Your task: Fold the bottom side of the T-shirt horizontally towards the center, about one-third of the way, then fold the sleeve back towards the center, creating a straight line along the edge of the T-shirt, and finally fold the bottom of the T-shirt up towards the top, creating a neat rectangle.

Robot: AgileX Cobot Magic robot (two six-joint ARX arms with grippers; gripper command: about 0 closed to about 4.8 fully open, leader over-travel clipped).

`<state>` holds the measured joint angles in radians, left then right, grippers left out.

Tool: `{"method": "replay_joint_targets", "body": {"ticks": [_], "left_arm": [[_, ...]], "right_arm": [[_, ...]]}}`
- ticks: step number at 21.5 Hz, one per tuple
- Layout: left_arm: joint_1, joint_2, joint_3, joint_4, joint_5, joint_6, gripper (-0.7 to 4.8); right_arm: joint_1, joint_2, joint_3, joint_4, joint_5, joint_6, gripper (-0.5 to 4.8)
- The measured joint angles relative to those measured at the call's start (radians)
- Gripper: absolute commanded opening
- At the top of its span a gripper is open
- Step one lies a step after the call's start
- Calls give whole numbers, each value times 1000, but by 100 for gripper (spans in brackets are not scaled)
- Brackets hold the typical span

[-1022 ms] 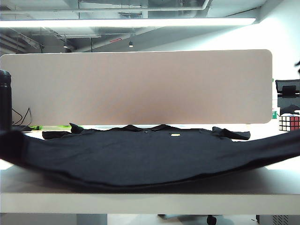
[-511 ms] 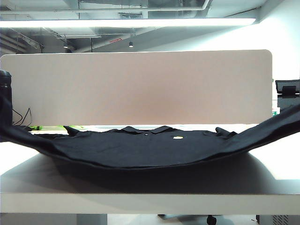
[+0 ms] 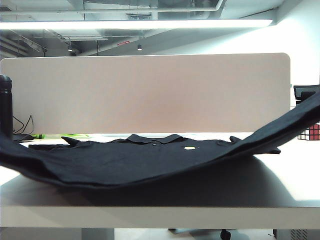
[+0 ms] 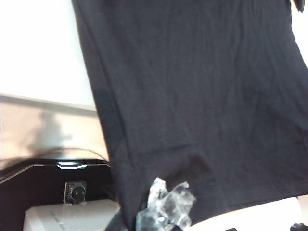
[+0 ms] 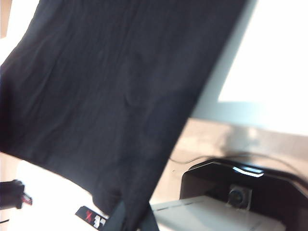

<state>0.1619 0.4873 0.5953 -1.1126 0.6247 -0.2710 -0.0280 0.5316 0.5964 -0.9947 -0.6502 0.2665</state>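
Observation:
The black T-shirt (image 3: 150, 157) lies with its collar (image 3: 155, 138) and yellow mark (image 3: 189, 147) on the white table (image 3: 200, 202). The bottom of the T-shirt (image 3: 115, 183) hangs in the air as a sagging edge, drawn up and out past both sides of the exterior view. Both grippers are outside that view. In the left wrist view my left gripper (image 4: 160, 211), its fingers wrapped in clear tape, is shut on a corner of the cloth (image 4: 192, 96). The right wrist view has my right gripper (image 5: 130, 217) shut on the other corner of the cloth (image 5: 110, 96).
A long beige partition board (image 3: 145, 92) stands behind the table. A black bottle (image 3: 5, 105) is at the far left. A Rubik's cube (image 3: 312, 132) and a dark office chair sit at the far right.
The hem's two ends have risen, and the sagging hem edge has lifted off the table front and moved toward the collar.

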Motion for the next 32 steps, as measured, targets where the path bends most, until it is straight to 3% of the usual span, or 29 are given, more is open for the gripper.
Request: {"method": "replay_joint_targets", "body": {"ticks": [3,5,8,10,18,24,32], "left_arm": [[0,-43,0,-21,-8,-12,-6],[0,-51,0,53,-34,-71,-6],[0,9,0,330,-14,-196,-6],[0,90,0,437,3,-236,-6],[0,401,0,809,5,-267,-6],[0,727,5,1225,61,-408,-6],[-2,1103,266,1304,68,-397,-6]], "right_arm": [[0,-88,0,-53,4,36,-3],[0,-110,0,-32,4,83,-3],[-1,-51,0,142,4,157,-3],[0,16,0,216,2,171,-3],[-1,362,14,571,-18,182,-3],[0,740,194,803,-39,178,-3],[0,1073,406,897,-20,156,-3]]}}
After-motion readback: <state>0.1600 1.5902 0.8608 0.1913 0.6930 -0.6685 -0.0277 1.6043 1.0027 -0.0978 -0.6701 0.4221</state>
